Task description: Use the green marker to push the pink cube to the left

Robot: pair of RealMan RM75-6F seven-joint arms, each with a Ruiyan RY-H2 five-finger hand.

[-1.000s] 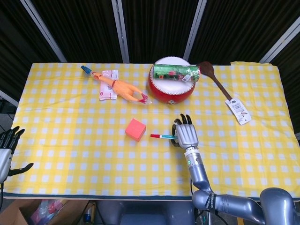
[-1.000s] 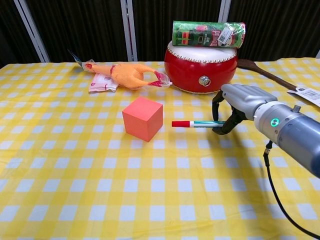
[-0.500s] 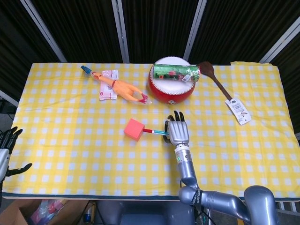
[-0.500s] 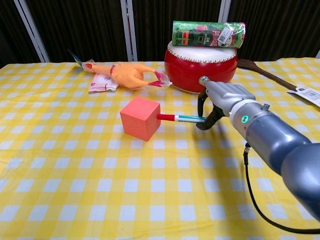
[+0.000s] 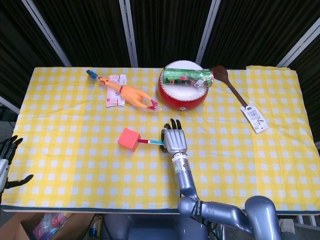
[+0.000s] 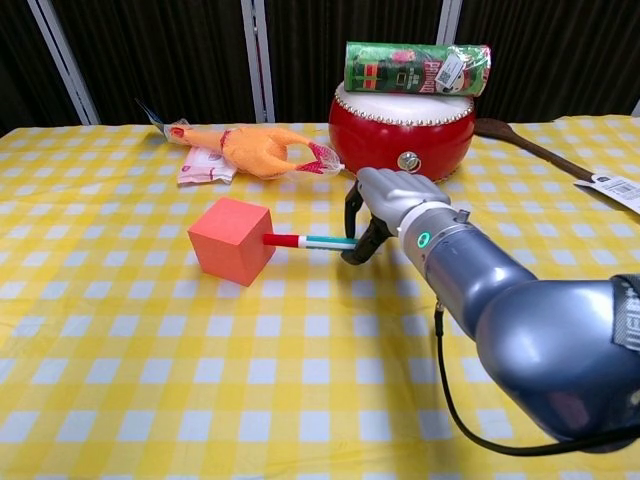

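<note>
**Marker tip on the cube, push under way**

Yellow-and-white checked cloth (image 5: 75, 100) covers the whole table, with dark curtains behind. On the far side stands a red drum (image 6: 402, 132) with a green printed tube (image 6: 417, 68) lying on top; a wooden spoon (image 5: 231, 87) lies to its right and a rubber chicken (image 6: 250, 148) to its left, across a small packet (image 5: 115, 90).

Near the table's middle, the right hand (image 5: 173, 141) grips the green marker (image 6: 318, 241) at its rear end, fingers curled around the barrel. The marker lies about level, its red tip touching the right face of the pink cube (image 6: 231, 240). The cube sits flat on the cloth, well apart from the chicken and drum.

To push well, I judge the tip should stay near the middle of that face and low down, so the cube slides rather than twists or tips. The marker should point straight along the push; a slanted tip could skid off the corner.

The left hand (image 5: 6, 160) shows only at the head view's edge, above table level, fingers apart and holding nothing. The exact contact point is hard to make out, and the marker's rear end is hidden inside the right hand.
</note>
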